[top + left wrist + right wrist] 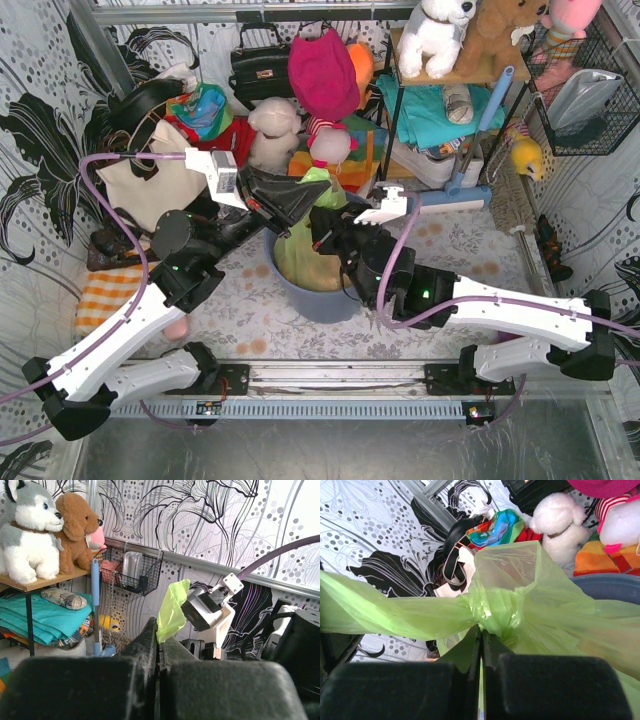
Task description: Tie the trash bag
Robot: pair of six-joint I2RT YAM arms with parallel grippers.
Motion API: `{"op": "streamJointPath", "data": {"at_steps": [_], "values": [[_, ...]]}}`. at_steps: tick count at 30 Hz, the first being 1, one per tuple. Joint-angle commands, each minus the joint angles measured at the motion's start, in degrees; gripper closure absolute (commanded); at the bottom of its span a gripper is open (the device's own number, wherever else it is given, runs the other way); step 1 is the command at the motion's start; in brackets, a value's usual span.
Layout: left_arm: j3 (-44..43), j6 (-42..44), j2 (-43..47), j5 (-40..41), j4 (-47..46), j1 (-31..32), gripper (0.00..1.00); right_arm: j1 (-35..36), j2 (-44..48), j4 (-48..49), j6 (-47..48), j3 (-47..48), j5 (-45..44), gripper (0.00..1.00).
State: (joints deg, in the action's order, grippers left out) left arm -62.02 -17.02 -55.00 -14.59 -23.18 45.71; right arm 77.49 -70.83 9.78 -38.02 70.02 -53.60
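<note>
The lime-green trash bag sits in the round blue-grey bin at mid-table, brownish waste showing through it. Its top is gathered into a knot, with one green flap stretched left and the bag body to the right in the right wrist view. My right gripper is shut on the plastic right below the knot; it sits just right of the bag top. My left gripper is shut on a strip of the green plastic, and sits at the bag top from the left.
A cream tote bag with dark straps stands back left. Plush toys and a pink hat crowd behind the bin. A shelf with folded teal cloth and a blue-handled mop stands back right. A wire basket hangs on the right wall.
</note>
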Motion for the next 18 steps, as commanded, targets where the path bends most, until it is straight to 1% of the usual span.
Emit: {"op": "streamJointPath", "data": {"at_steps": [1, 2, 3, 4, 5, 7, 9, 12, 16, 18], "values": [[-1.35, -0.3, 0.97, -0.35, -1.1, 0.19, 0.94, 0.47, -1.68, 7.92, 5.38, -0.79, -4.94, 1.0], [-1.39, -0.25, 1.1, -0.41, -0.89, 0.17, 0.91, 0.51, -1.88, 8.05, 5.65, -0.72, -5.2, 1.0], [-1.37, -0.22, 1.29, -0.38, -0.67, 0.17, 0.86, 0.47, -1.94, 8.03, 5.68, -0.74, -5.34, 1.0], [-1.35, -0.13, 1.67, -0.06, -0.45, 0.17, 0.78, 0.47, -1.87, 8.06, 5.75, -0.88, -5.41, 1.0], [-1.23, -0.06, 1.99, 0.41, -0.27, 0.17, 0.67, 0.47, -1.72, 8.15, 5.71, -1.08, -5.34, 1.0], [-0.64, -0.61, 3.22, 2.54, -0.69, 0.17, 0.49, 0.47, -1.45, 7.87, 5.59, -1.32, -5.31, 1.0], [-0.27, -1.84, 4.36, 4.89, -0.91, 0.18, 0.37, 0.47, -1.18, 6.49, 4.64, -1.17, -5.04, 1.0], [-0.99, -2.55, 6.38, 8.88, 2.08, 0.2, 0.31, 0.49, -0.69, 4.29, 3.1, -1.12, -4.76, 1.0], [-1.65, -3.04, 9.79, 16.76, 10.9, 0.17, 0.3, 0.47, 0.1, 2.87, 2.11, -1.37, -4.91, 1.0], [-0.68, -3.42, 11.53, 20.02, 13.76, 0.21, 0.3, 0.47, 0.53, 2.15, 1.72, -1.35, -4.93, 1.0]]}}
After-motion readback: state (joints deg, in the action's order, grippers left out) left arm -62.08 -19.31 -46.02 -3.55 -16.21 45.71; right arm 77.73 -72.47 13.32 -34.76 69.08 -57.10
